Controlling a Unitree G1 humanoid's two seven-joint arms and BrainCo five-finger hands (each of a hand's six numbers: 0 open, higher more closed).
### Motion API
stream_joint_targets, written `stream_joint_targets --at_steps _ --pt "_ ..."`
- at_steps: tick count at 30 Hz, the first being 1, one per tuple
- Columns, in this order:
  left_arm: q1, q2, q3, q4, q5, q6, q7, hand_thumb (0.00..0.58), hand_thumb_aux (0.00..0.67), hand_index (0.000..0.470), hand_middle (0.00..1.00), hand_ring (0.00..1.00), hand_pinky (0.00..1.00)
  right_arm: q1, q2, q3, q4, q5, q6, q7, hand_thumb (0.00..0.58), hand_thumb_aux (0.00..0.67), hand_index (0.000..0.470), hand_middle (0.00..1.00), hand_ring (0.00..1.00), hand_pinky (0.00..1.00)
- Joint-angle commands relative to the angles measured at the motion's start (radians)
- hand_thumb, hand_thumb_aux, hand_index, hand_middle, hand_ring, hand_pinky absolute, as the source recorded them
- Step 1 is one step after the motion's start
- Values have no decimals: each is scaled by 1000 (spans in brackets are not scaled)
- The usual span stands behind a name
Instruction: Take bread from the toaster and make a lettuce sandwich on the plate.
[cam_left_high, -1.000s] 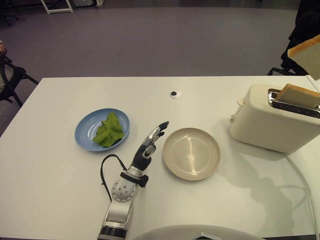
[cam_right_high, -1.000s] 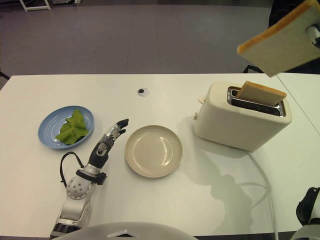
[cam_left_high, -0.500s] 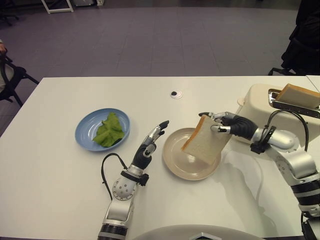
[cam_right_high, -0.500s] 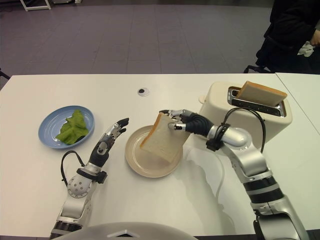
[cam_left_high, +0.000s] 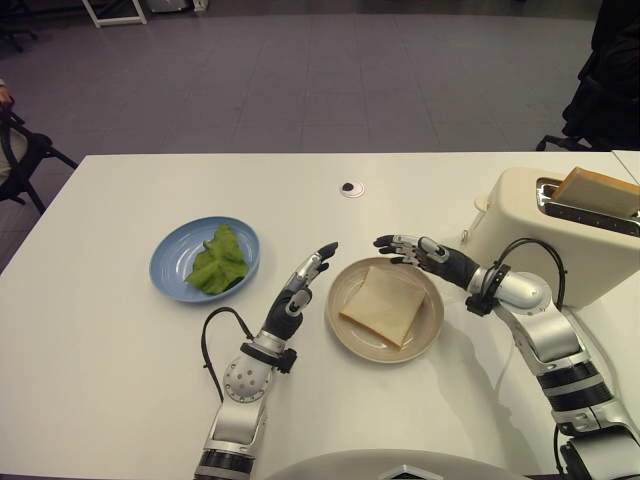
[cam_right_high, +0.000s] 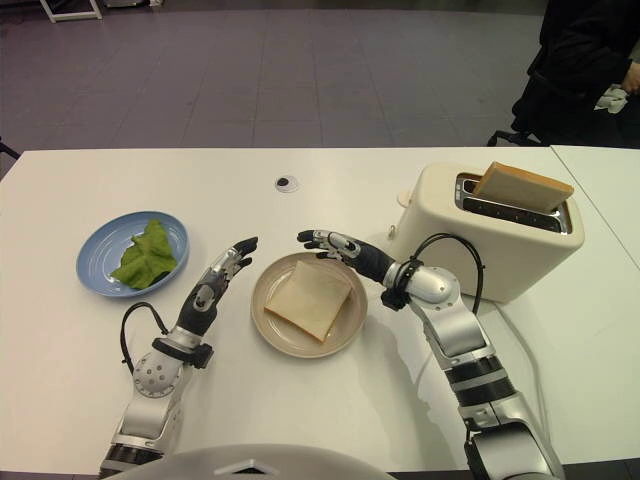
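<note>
One slice of bread (cam_left_high: 381, 306) lies flat on the beige plate (cam_left_high: 428, 330) at the table's middle. My right hand (cam_left_high: 417, 250) hovers open just above the plate's far rim, holding nothing. A second slice of bread (cam_left_high: 595, 189) stands up out of the slot of the cream toaster (cam_left_high: 530, 235) on the right. My left hand (cam_left_high: 301, 282) hovers open above the table just left of the plate. The green lettuce (cam_left_high: 216, 261) lies in a blue bowl (cam_left_high: 168, 265) further left.
A small dark cable port (cam_left_high: 349, 187) sits in the tabletop behind the plate. The toaster's white cord (cam_left_high: 600, 350) runs along the table's right side. A person in dark clothes (cam_right_high: 585, 60) stands beyond the table's far right corner.
My right hand brought the bread slice down from high on the right, laid it flat on the plate, and opened. The left hand stayed still.
</note>
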Motion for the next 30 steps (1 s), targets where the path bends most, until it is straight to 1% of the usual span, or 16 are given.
stream_joint_targets --at_steps 1,5,7,9,11,14,19,20,21,22,24,26,27,28,29,30 --pt "5 13 39 -31 -17 -4 13 0 0 0 0 0 0 7 14 -41 -28 -17 -11 -12 0 0 0 0 0 0" --pt "-37 79 161 -129 40 60 65 0 0 0 0 0 0 28 27 -89 -84 5 -53 -14 0 0 0 0 0 0" --pt "-107 196 253 -116 179 107 106 0 0 0 0 0 0 60 36 -125 -135 40 -92 -2 0 0 0 0 0 0" --pt "-193 382 292 17 437 125 198 0 0 0 0 0 0 87 43 -163 -169 64 -122 -2 0 0 0 0 0 0" --pt "-249 499 276 170 586 147 276 0 0 0 0 0 0 106 49 -182 -176 71 -132 -8 0 0 0 0 0 0" --pt "-301 587 225 365 707 184 368 0 0 0 0 0 0 123 58 -186 -170 71 -146 -1 0 0 0 0 0 0" --pt "-376 620 105 610 819 211 481 0 0 0 0 0 0 138 70 -193 -164 71 -160 13 0 0 0 0 0 0" --pt "-387 614 79 647 827 207 494 45 26 18 0 0 0 140 71 -195 -164 71 -162 14 0 0 0 0 0 0" --pt "-399 606 55 681 829 199 503 112 68 48 0 0 0 142 72 -196 -164 71 -162 15 0 0 0 0 0 0" --pt "-408 598 35 706 828 192 510 216 139 98 0 0 0 144 73 -197 -165 70 -163 17 0 0 0 0 0 0" --pt "-425 589 1 748 821 181 525 237 155 109 0 0 0 147 74 -198 -168 70 -165 20 0 0 0 0 0 0" --pt "-439 588 -23 779 814 172 537 227 147 103 0 0 0 148 75 -200 -170 71 -166 24 0 0 0 0 0 0" --pt "-443 589 -31 790 811 170 542 248 163 114 0 0 0 149 76 -201 -170 71 -167 25 0 0 0 0 0 0" --pt "-445 590 -41 800 809 168 546 241 158 111 0 0 0 149 77 -201 -169 71 -169 26 0 0 0 0 0 0" --pt "-445 592 -49 808 808 167 550 265 176 123 0 0 0 150 78 -201 -170 69 -170 26 0 0 0 0 0 0" --pt "-444 596 -55 810 806 165 555 408 305 214 0 0 0 151 79 -201 -170 68 -170 26 0 0 0 0 0 0"
